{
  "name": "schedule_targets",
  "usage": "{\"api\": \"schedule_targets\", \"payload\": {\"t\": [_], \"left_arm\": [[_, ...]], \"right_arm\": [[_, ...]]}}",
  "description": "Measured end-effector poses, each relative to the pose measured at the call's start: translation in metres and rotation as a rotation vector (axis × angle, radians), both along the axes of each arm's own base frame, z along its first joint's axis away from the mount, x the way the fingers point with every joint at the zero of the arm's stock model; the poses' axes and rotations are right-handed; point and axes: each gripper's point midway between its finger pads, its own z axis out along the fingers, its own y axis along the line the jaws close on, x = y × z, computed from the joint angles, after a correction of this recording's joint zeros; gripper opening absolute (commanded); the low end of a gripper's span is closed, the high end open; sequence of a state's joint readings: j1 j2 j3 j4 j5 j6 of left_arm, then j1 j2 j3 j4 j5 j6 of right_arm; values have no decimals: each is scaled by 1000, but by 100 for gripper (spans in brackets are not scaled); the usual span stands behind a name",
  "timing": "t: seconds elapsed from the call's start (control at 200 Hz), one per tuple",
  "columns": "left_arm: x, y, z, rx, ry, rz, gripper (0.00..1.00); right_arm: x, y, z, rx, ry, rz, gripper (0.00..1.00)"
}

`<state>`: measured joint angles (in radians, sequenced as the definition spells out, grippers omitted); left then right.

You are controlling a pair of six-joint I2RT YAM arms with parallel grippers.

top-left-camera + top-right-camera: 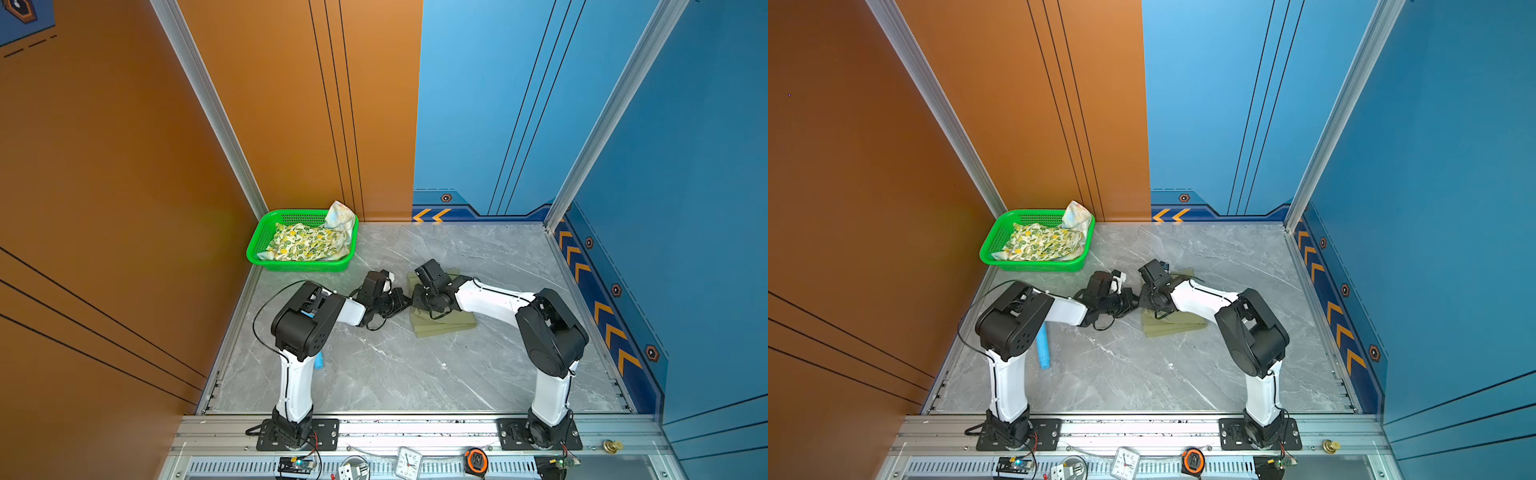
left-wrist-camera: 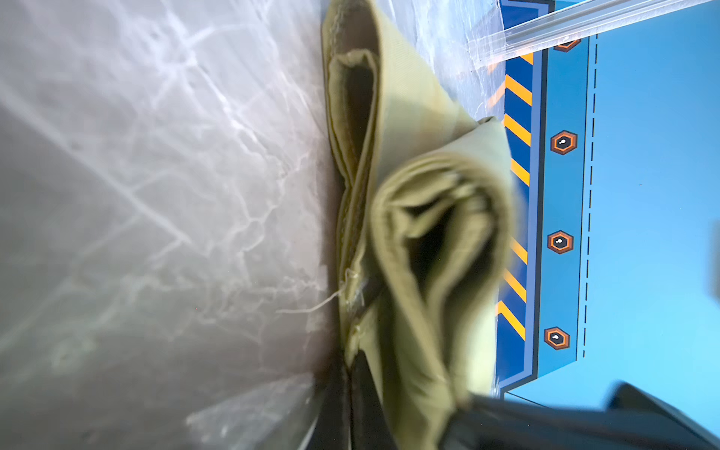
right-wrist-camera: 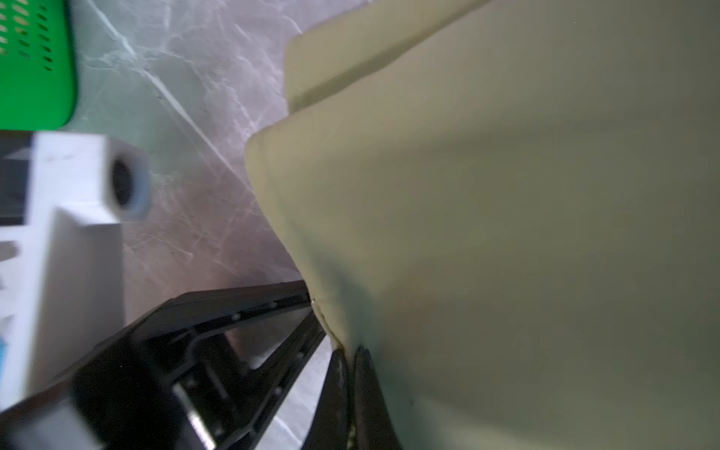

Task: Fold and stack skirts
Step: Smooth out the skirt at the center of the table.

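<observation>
Pinching the olive skirt, your left claw and right claw each clamp its folded edge, layers bunched.

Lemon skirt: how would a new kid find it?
Look to the far corner of the table, against the orange wall, where a green basket sits. The lemon skirt lies inside it. It is white with yellow lemons and green leaves, unlike the pale pastel skirt beside it.
</observation>
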<state>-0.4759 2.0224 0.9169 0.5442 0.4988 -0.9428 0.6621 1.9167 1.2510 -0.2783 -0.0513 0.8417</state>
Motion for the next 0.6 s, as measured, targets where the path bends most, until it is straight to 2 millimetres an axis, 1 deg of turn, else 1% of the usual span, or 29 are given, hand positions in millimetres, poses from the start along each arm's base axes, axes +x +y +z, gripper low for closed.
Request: {"api": "schedule_targets", "payload": {"t": [0.04, 0.115, 0.225, 0.305, 0.401, 0.446, 0.501, 0.601], "left_arm": [[0, 0, 0, 0, 0, 0, 0], [0, 1, 0, 0, 1, 1, 0], [-1, 2, 1, 1, 3, 4, 0], [-1, 3, 1, 5, 7, 5, 0], [-2, 6, 1, 16, 15, 10, 1], [-3, 8, 2, 29, 19, 11, 7], [-5, 12, 1, 51, 28, 14, 21], [-2, 22, 11, 92, 18, 26, 45]], "right_arm": [[0, -1, -6, 4, 14, -8, 13], [-2, 0, -12, 19, 28, -11, 24], [-1, 4, -11, 48, 30, -16, 41], [0, 8, -9, 70, 28, -20, 47], [2, 9, -6, 84, 21, -19, 51], [2, 6, -4, 87, 19, -23, 53], [3, 1, -1, 89, 13, -29, 56], [9, -13, 14, 100, -18, -51, 59]]}}
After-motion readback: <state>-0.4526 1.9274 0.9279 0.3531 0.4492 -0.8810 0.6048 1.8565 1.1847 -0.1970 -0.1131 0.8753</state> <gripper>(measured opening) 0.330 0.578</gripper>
